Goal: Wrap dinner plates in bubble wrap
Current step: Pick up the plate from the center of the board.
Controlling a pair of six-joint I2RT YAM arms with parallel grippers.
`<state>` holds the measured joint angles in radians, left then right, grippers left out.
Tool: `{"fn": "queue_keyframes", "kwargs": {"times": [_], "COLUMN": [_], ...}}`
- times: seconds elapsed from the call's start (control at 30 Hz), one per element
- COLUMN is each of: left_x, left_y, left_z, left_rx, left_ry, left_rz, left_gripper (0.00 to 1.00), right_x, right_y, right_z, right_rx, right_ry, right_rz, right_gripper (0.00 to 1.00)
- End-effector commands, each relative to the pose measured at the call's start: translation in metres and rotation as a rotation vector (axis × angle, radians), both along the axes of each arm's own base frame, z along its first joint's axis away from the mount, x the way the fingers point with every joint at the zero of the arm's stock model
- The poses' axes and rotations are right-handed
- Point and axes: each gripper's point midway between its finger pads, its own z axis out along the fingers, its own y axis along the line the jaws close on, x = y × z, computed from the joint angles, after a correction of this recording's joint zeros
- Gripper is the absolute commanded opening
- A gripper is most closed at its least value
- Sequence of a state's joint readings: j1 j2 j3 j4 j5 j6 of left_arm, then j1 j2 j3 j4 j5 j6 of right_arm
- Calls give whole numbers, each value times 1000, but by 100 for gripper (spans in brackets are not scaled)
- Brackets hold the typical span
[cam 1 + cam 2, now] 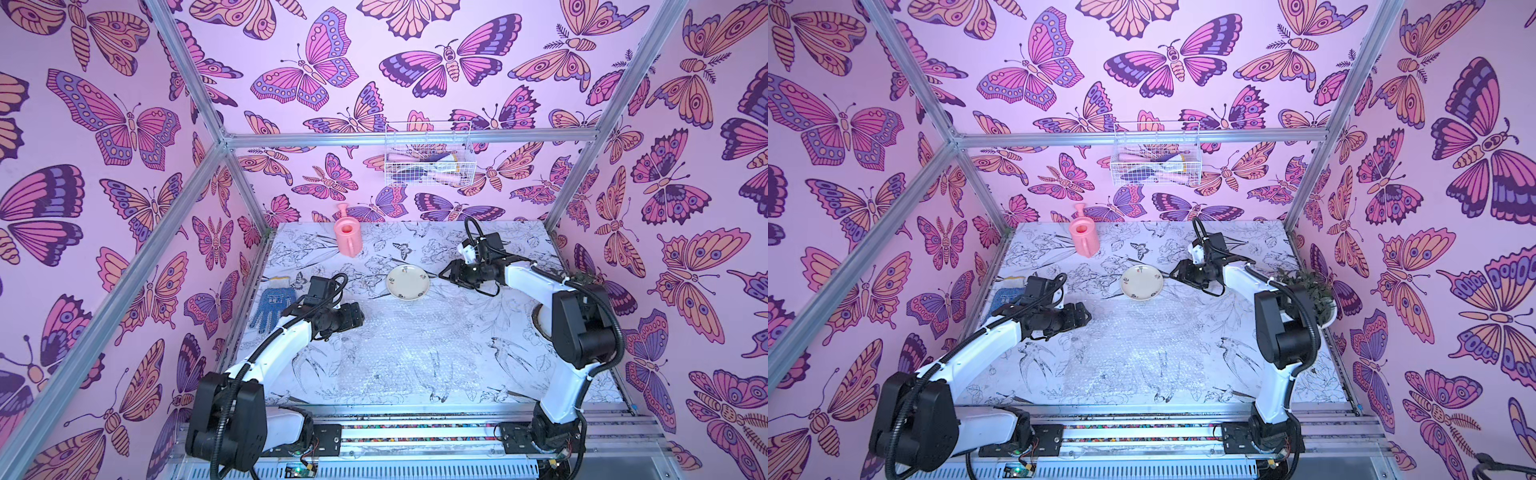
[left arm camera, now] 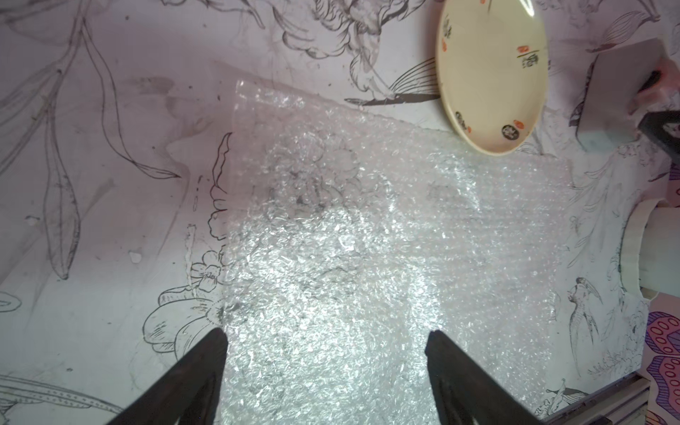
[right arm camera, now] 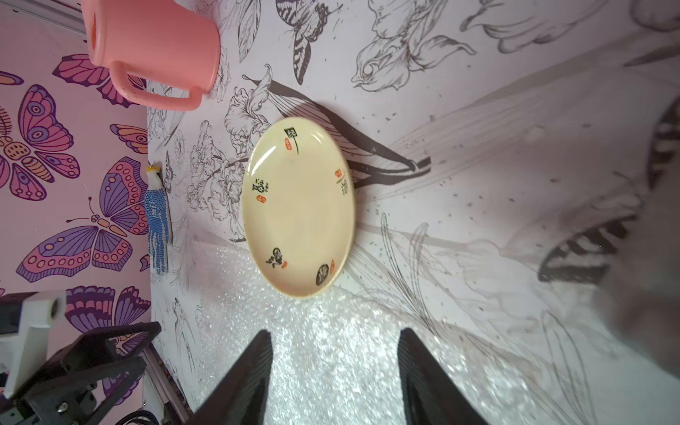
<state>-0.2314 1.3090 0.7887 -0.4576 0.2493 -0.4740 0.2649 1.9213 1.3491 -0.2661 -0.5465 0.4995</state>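
Note:
The dinner plate (image 1: 407, 282) (image 1: 1142, 282) is small, round and cream with dark sprigs on its rim, and it lies flat on the table. Its near rim sits at the far edge of the bubble wrap (image 1: 407, 345) (image 1: 1133, 345), a clear crinkly sheet spread flat mid-table. My left gripper (image 1: 356, 314) (image 2: 325, 335) hovers open over the sheet's left part, with the plate (image 2: 491, 73) well ahead of it. My right gripper (image 1: 446, 274) (image 3: 335, 333) stands open just right of the plate (image 3: 298, 209), nothing between its fingers, with bubble wrap (image 3: 331, 368) beneath.
A pink watering can (image 1: 348, 237) stands at the back of the table. A blue glove (image 1: 272, 307) lies by the left wall. A white pot with a green plant (image 1: 1320, 299) sits at the right edge behind my right arm. A wire basket (image 1: 428, 158) hangs on the back wall.

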Motion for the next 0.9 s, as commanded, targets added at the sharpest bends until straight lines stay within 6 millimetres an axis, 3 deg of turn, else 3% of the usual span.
{"fn": "queue_keyframes", "kwargs": {"times": [0.0,0.2,0.43,0.87], "left_x": [-13,-12,-11,-9], "left_y": [0,1,2,2], "left_z": [-9,-8,-9,-11], "left_rx": [-4,1,8,6], "left_ry": [60,55,61,72], "left_rz": [-2,4,8,12], "left_gripper": [86,87,87,87], "right_x": [11,27,39,39], "right_y": [17,22,33,49], "right_z": [-3,-30,-47,-69], "right_rx": [40,33,83,135], "right_ry": [36,93,132,192], "right_rz": [4,3,12,32], "right_gripper": [52,45,38,30]}}
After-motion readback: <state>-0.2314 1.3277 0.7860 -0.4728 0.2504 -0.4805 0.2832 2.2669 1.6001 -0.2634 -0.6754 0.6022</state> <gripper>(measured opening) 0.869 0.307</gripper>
